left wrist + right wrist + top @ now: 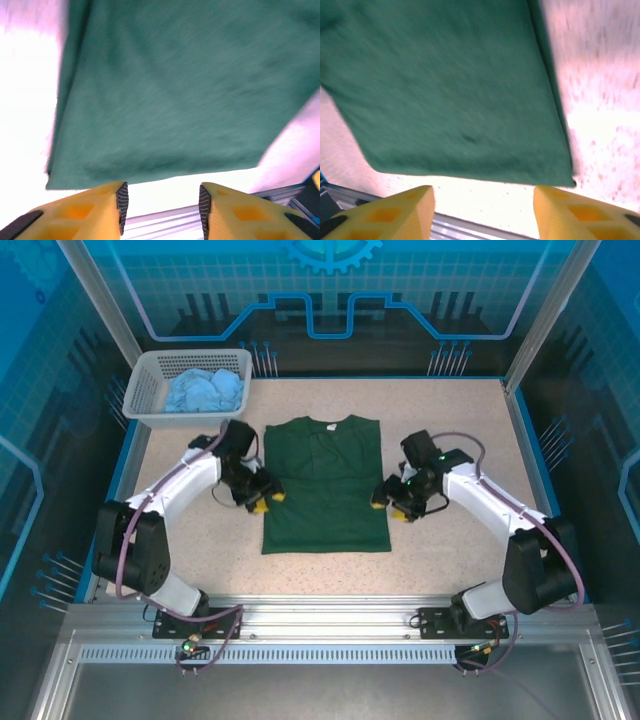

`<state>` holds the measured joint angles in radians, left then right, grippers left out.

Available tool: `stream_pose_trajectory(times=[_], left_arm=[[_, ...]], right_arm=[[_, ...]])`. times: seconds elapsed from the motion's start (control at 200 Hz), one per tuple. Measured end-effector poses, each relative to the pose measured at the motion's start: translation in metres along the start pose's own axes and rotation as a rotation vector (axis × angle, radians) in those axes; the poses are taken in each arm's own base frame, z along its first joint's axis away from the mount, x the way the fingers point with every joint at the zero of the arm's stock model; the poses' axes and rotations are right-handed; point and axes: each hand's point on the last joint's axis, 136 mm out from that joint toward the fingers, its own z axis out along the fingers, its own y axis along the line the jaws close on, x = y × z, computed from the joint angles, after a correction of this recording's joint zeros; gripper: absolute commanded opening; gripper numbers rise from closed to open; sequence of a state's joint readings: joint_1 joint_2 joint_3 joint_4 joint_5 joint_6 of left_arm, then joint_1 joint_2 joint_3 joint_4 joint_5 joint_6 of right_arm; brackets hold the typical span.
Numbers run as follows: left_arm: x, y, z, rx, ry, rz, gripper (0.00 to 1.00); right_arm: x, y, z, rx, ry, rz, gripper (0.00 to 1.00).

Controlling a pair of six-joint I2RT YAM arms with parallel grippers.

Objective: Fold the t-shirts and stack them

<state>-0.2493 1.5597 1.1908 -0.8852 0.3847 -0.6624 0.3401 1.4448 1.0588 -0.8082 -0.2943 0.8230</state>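
A dark green t-shirt (325, 485) lies flat in the middle of the table, its sleeves folded in so that it forms a tall rectangle. My left gripper (266, 500) hangs at its left edge and my right gripper (381, 494) at its right edge. In the left wrist view the green t-shirt (175, 90) lies beyond my open left gripper (161, 207), with bare table between the jaws. The right wrist view shows the green t-shirt (450, 85) ahead of my open right gripper (484, 212), nothing held. A light blue t-shirt (205, 390) lies crumpled in the basket.
A white lattice basket (150, 418) stands at the back left corner of the table. Blue rails (535, 450) edge the speckled table (450, 410). The aluminium frame (320, 615) with both arm bases runs along the near edge.
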Motion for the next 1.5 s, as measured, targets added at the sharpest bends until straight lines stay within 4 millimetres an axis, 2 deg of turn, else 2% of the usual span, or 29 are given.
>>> stream_pose_trajectory(times=[0.1,0.195,0.345,0.42,0.5,0.605,0.715,0.81,0.87,0.945,1.015,1.065,1.175,1.301,1.381,1.496], left_arm=[[-0.028,-0.030,-0.007,0.045,-0.051,0.058,0.21],[-0.052,-0.040,0.013,0.041,-0.039,0.068,0.18],[-0.079,-0.030,0.062,-0.014,0.011,0.055,0.16],[-0.089,-0.022,0.081,-0.044,0.029,0.052,0.16],[-0.094,-0.013,0.091,-0.074,0.028,0.051,0.16],[-0.102,-0.003,0.093,-0.091,0.004,0.038,0.23],[-0.107,0.014,0.096,-0.102,-0.002,0.006,0.28],[-0.110,0.015,0.091,-0.090,-0.018,0.004,0.32],[-0.111,0.016,0.089,-0.090,-0.027,0.005,0.39],[-0.112,0.016,0.083,-0.085,-0.040,0.007,0.52],[-0.114,0.017,0.072,-0.084,-0.060,0.002,0.65],[-0.116,0.017,0.061,-0.075,-0.084,-0.005,0.70],[-0.103,0.014,0.030,-0.043,-0.134,0.021,0.73],[-0.057,0.019,0.003,0.013,-0.141,0.056,0.72],[-0.025,0.033,0.005,0.029,-0.102,0.055,0.69],[0.022,0.064,0.026,0.006,0.003,0.014,0.65]], right_arm=[[-0.033,0.013,-0.003,-0.015,-0.040,0.000,0.35],[-0.065,0.027,0.016,-0.009,-0.028,-0.008,0.25],[-0.105,0.041,0.059,0.001,0.019,-0.036,0.22],[-0.114,0.040,0.076,0.012,0.039,-0.040,0.21],[-0.119,0.036,0.091,0.032,0.063,-0.038,0.21],[-0.119,0.023,0.102,0.063,0.088,-0.020,0.21],[-0.121,0.008,0.104,0.075,0.096,0.013,0.23],[-0.124,0.004,0.102,0.067,0.096,0.024,0.26],[-0.125,0.004,0.101,0.064,0.089,0.018,0.30],[-0.125,0.004,0.098,0.058,0.080,0.016,0.34],[-0.124,0.004,0.090,0.047,0.064,0.018,0.47],[-0.123,0.004,0.083,0.031,0.045,0.001,0.53],[-0.108,0.003,0.056,-0.011,-0.007,-0.040,0.63],[-0.067,-0.003,0.031,-0.079,-0.032,-0.107,0.64],[-0.036,-0.016,0.029,-0.103,-0.003,-0.129,0.63],[0.002,-0.037,0.043,-0.079,0.079,-0.137,0.60]])
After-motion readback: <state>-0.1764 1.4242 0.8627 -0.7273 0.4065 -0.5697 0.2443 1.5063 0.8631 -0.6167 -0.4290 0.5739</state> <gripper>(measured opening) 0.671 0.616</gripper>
